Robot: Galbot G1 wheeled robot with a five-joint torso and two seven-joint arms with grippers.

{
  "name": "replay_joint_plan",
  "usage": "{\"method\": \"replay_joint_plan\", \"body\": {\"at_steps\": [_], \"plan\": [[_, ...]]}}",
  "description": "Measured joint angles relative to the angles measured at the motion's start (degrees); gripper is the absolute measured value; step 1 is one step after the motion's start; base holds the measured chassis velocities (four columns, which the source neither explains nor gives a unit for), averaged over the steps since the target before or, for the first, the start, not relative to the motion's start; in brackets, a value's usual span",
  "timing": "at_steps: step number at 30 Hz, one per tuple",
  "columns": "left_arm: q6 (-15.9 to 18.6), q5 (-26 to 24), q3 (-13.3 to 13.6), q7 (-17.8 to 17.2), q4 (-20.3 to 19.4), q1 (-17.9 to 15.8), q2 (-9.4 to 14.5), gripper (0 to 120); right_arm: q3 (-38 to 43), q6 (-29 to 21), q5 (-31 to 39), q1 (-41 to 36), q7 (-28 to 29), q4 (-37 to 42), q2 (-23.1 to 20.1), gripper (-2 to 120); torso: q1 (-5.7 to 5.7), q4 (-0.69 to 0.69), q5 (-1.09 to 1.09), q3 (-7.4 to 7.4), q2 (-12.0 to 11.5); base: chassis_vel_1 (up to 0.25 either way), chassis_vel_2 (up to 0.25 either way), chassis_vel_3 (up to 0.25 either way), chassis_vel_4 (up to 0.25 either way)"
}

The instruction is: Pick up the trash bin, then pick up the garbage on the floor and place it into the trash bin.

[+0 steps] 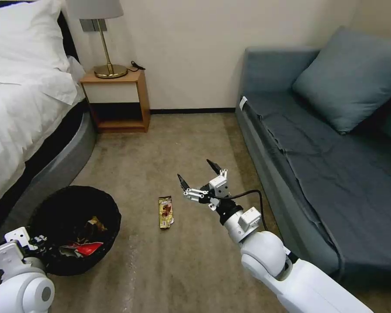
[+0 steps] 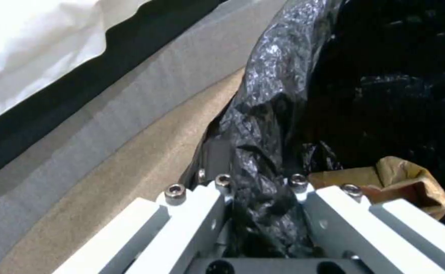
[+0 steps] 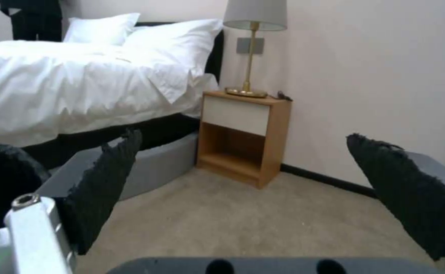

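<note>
The trash bin (image 1: 69, 204), round and black with a crinkled bag lining (image 2: 278, 72), hangs at my lower left beside the bed. My left gripper (image 1: 40, 241) is shut on its near rim, the bag pinched between the white fingers (image 2: 192, 205). Inside lie a red snack packet (image 1: 85, 248) and crumpled tan paper (image 1: 95, 224) (image 2: 400, 179). One piece of garbage, a brown-yellow wrapper (image 1: 165, 211), lies flat on the floor (image 1: 182, 269). My right gripper (image 1: 200, 175) hovers open just right of and beyond the wrapper, its black pads (image 3: 106, 182) wide apart.
A white-sheeted bed (image 1: 21, 100) with a grey base runs along the left. A wooden nightstand (image 1: 117, 102) with a brass lamp (image 1: 106, 52) stands at the far wall. A dark grey sofa (image 1: 317, 156) lines the right. Open carpet lies between them.
</note>
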Motion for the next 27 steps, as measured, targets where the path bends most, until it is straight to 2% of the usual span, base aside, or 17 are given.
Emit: {"method": "replay_joint_plan", "body": {"at_steps": [27], "plan": [[0.0, 0.0, 0.1, 0.0, 0.1, -0.4, 0.0, 3, -1.8, 0.2, -1.5, 0.9, 0.0, -2.3, 0.7, 100, 0.00, 0.00, 0.00, 0.01, 0.0, -0.148, 0.156, 0.150, -0.148]]}}
